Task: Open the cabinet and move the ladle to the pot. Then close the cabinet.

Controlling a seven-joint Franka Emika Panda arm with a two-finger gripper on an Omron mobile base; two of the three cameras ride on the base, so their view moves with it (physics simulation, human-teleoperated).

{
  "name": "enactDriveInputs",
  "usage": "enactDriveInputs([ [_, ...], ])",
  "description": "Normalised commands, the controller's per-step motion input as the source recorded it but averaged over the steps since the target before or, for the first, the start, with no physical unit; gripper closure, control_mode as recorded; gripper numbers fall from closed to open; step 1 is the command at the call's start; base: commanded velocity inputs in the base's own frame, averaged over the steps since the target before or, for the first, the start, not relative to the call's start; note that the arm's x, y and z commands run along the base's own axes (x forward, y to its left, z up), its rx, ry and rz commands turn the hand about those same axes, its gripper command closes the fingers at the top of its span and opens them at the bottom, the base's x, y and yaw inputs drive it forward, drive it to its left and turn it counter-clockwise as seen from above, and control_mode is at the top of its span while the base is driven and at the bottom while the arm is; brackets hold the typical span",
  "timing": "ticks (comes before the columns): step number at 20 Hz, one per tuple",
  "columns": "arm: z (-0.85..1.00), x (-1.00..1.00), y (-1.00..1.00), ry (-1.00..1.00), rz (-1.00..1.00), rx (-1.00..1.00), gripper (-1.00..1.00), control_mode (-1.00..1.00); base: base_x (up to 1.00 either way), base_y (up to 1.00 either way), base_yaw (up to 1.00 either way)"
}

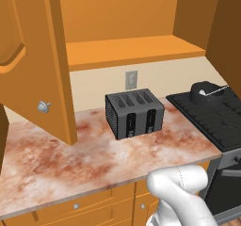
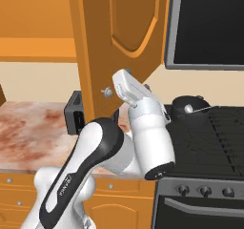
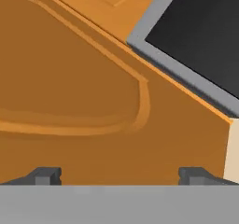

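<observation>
The cabinet stands open, its left door (image 1: 33,55) swung out over the counter and its right door (image 2: 119,32) hanging in front of the arm. The shelf (image 1: 132,51) inside looks bare. The dark pot (image 1: 203,94) sits on the stove, and the pale ladle (image 1: 207,92) rests in it with its thin handle poking out to the right. From the right base view, the pot (image 2: 183,103) and the ladle (image 2: 190,109) show past the hand. My gripper (image 3: 119,176) is open and empty, facing the right door's arched panel (image 3: 84,78) from close up.
A black toaster (image 1: 134,113) stands mid-counter on the marble top (image 1: 70,159). The black stove (image 2: 209,137) lies to the right, under a dark microwave (image 2: 209,23). The right door's round knob (image 2: 107,92) sits beside my hand. Orange drawers (image 1: 75,206) run below the counter.
</observation>
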Motion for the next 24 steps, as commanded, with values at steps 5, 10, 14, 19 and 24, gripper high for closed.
enactDriveInputs([
  [5,0.0,0.42,0.0,0.0,0.11,0.15,-1.0,-1.0,0.0,0.0,0.0],
  [10,0.0,0.3,0.03,0.0,0.12,0.13,-1.0,-1.0,0.0,0.0,0.0],
  [14,0.0,0.09,0.26,0.0,0.13,0.09,-1.0,-1.0,0.0,0.0,0.0],
  [19,0.0,0.0,0.54,0.0,0.14,0.05,-1.0,-1.0,0.0,0.0,0.0],
  [24,0.0,0.0,0.8,-0.01,0.12,0.01,-1.0,-1.0,0.0,0.0,0.0],
])
